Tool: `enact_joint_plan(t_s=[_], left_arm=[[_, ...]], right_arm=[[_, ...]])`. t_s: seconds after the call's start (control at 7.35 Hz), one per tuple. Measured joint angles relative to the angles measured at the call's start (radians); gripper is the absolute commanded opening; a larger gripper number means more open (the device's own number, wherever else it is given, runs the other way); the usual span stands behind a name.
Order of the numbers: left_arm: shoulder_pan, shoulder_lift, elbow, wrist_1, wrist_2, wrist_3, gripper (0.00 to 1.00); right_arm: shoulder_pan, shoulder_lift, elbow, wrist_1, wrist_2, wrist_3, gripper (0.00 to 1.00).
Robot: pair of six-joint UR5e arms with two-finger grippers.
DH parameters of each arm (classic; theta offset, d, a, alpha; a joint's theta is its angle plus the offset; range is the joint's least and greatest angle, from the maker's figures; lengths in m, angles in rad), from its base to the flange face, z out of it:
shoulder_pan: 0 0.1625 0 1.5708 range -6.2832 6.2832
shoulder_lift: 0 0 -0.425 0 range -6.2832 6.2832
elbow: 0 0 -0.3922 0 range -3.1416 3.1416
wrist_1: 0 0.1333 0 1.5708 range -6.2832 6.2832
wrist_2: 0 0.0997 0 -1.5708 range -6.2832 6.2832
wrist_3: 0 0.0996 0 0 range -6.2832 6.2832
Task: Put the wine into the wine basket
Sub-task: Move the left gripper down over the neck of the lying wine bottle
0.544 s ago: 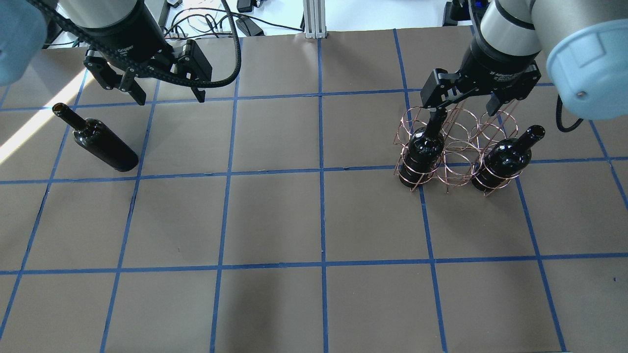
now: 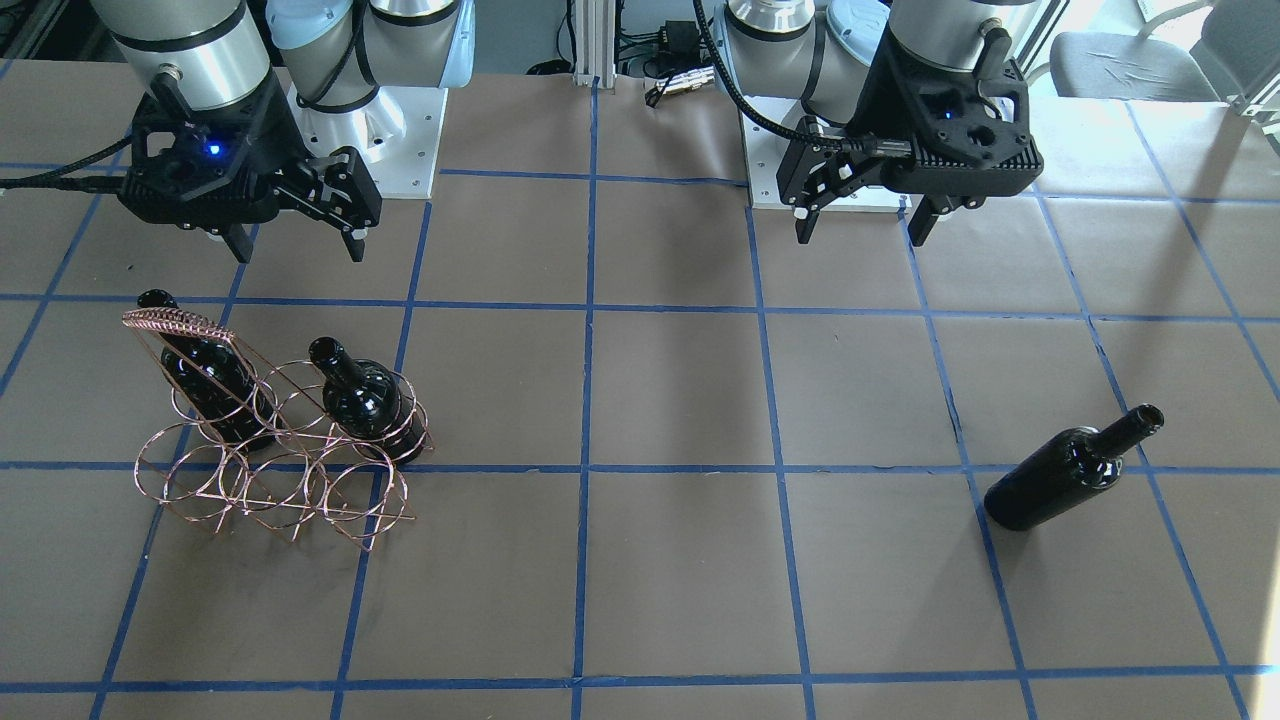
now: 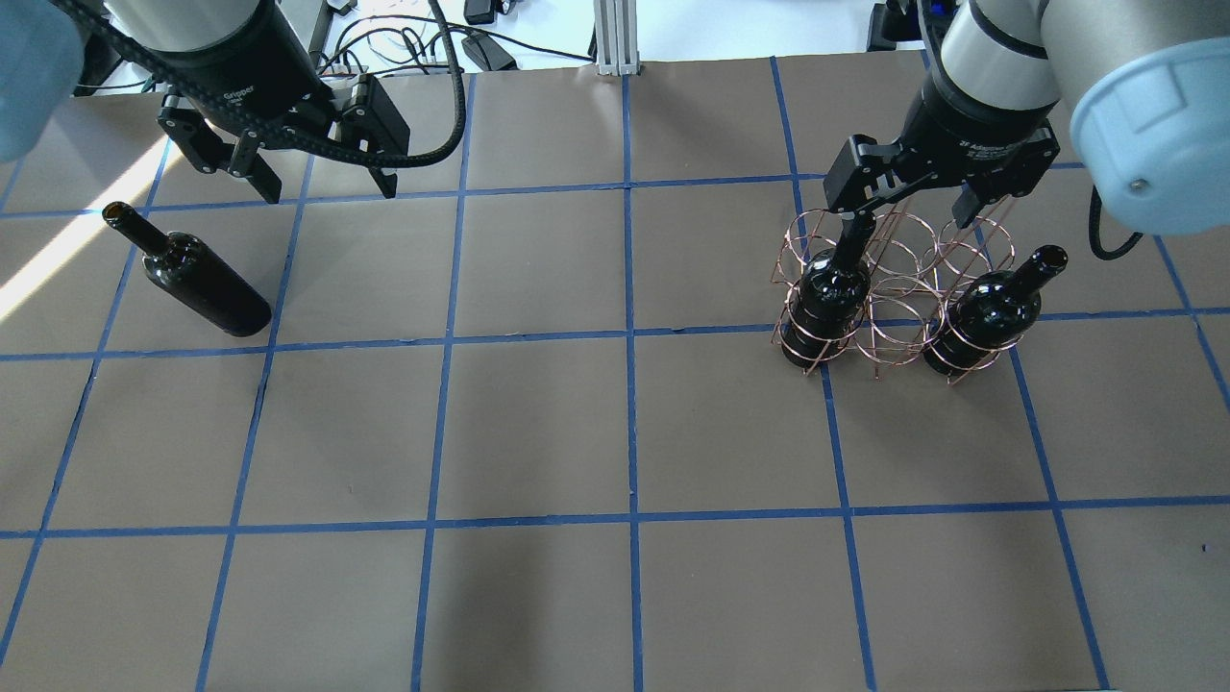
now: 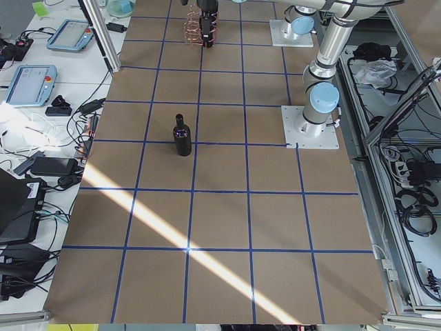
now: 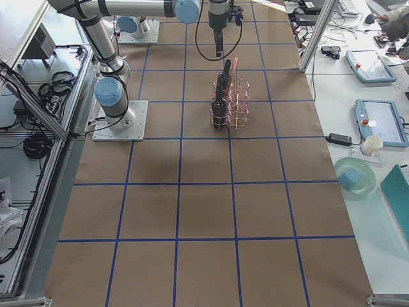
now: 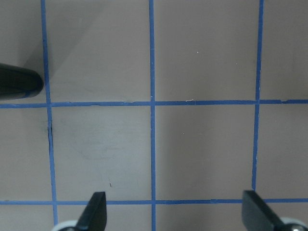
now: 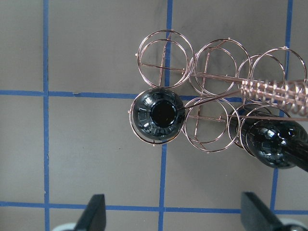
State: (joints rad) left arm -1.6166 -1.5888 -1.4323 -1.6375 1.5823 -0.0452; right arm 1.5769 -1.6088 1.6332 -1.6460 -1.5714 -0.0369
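Observation:
One wine bottle (image 3: 197,284) stands upright on the table's left, neck up; it also shows in the front view (image 2: 1070,470), and its base shows in the left wrist view (image 6: 17,84). My left gripper (image 3: 327,187) is open and empty, above the table behind and to the right of that bottle. The copper wine basket (image 3: 898,288) stands at the right with two bottles (image 3: 826,293) (image 3: 990,312) in its rings, necks up. My right gripper (image 3: 908,211) hangs open and empty above the basket; the right wrist view looks down a bottle's mouth (image 7: 159,114).
Brown paper with a blue tape grid covers the table (image 3: 625,432). The arm bases (image 2: 380,110) stand at the robot's edge. Side benches with tablets (image 5: 377,121) and cables lie beyond the table's ends.
My left gripper has barely moved, still open. The right gripper, the basket and all three bottles have not moved.

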Motion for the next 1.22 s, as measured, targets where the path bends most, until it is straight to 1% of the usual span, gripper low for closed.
enact_joint_plan(t_s=[0.14, 0.54, 0.95, 1.22], left_arm=[[0.028, -0.004, 0.005, 0.003, 0.001, 0.019, 1.00], [0.238, -0.088, 0.006, 0.049, 0.004, 0.165, 1.00], [0.440, -0.178, 0.011, 0.102, 0.004, 0.393, 1.00], [0.496, -0.252, 0.029, 0.201, -0.013, 0.492, 1.00]], right_arm=[[0.000, 0.001, 0.000, 0.002, -0.001, 0.000, 1.00], [-0.003, 0.000, -0.001, -0.003, -0.001, 0.003, 1.00], [-0.002, 0.000, -0.001, -0.003, -0.001, 0.006, 1.00], [-0.002, 0.000, -0.001, -0.004, -0.001, 0.005, 1.00]])
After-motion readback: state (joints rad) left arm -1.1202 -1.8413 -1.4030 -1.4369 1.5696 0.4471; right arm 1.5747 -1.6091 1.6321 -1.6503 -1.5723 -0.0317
